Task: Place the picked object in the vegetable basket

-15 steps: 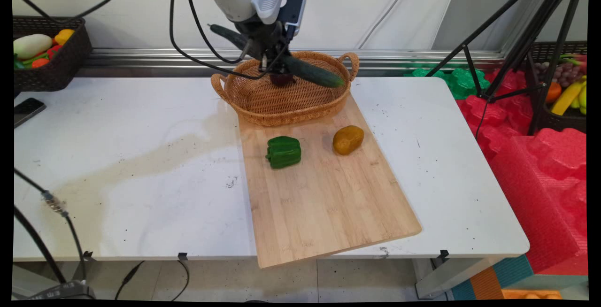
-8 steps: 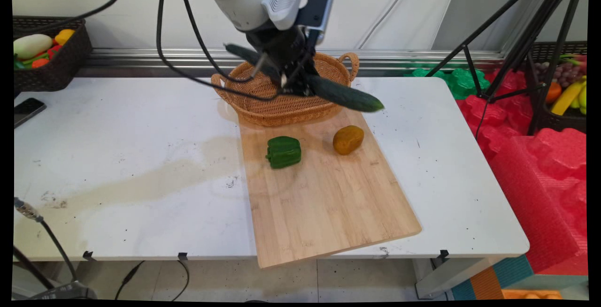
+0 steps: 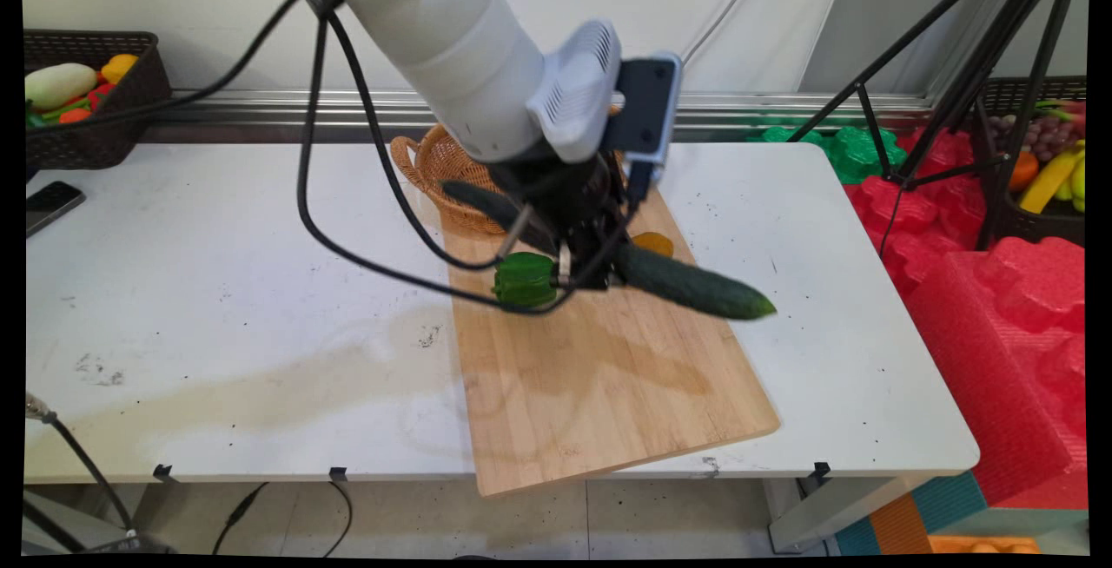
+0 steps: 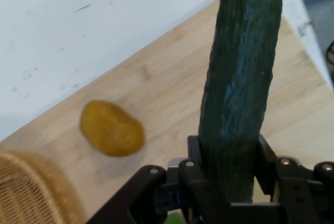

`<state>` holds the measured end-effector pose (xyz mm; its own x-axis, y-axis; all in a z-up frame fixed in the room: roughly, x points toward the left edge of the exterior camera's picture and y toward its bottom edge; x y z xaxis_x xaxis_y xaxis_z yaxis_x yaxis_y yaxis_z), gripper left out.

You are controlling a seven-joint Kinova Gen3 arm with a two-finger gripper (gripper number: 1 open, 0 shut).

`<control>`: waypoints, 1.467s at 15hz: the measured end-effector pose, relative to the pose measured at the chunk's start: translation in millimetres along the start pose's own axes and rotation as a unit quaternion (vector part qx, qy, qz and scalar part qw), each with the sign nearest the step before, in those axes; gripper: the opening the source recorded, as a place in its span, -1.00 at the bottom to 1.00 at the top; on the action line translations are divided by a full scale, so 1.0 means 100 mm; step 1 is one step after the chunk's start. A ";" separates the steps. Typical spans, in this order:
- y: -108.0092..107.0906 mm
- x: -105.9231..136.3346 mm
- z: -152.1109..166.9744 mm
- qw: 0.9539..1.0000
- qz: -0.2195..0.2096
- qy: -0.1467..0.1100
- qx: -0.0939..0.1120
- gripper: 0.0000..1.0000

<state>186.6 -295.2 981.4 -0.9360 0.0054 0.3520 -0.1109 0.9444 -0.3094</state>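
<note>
The white worktop (image 3: 217, 290) spreads under and all around the hand, and a long wooden cutting board (image 3: 608, 377) lies on it directly beneath the hand, reaching toward the near edge. Behind the hand, at the board's far end, stands a woven wicker basket (image 3: 430, 173), mostly hidden by the arm in the main view; a corner of its weave shows at the lower left of the hand view (image 4: 26, 192).

The hand (image 3: 584, 271) hangs above the board, its two fingers closed on a dark green cucumber (image 3: 695, 288) near one end of the middle, so that it is held clear of the wood. The cucumber's long axis lies nearly level, tilted slightly down: the longer end points away from the hand to the picture's right and toward the near side, out over the board's right edge, while the shorter end sticks out to the picture's upper left, before the basket.

A green bell pepper (image 3: 524, 280) sits on the board just beside the hand on the picture's left. A yellow-brown potato (image 3: 653, 243) lies on the board just behind the cucumber, partly covered by it; the hand view shows it whole (image 4: 111, 128), apart from the cucumber.
</note>
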 end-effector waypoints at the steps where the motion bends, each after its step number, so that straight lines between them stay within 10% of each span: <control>1: 0.03 0.02 0.03 1.000 0.002 0.001 -0.003 -1.00; 22: -0.43 -0.01 1.67 0.991 0.102 0.020 -0.080 -1.00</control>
<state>136.2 -391.1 846.6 -0.9194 0.2110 0.3320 0.1360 0.9624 -0.2350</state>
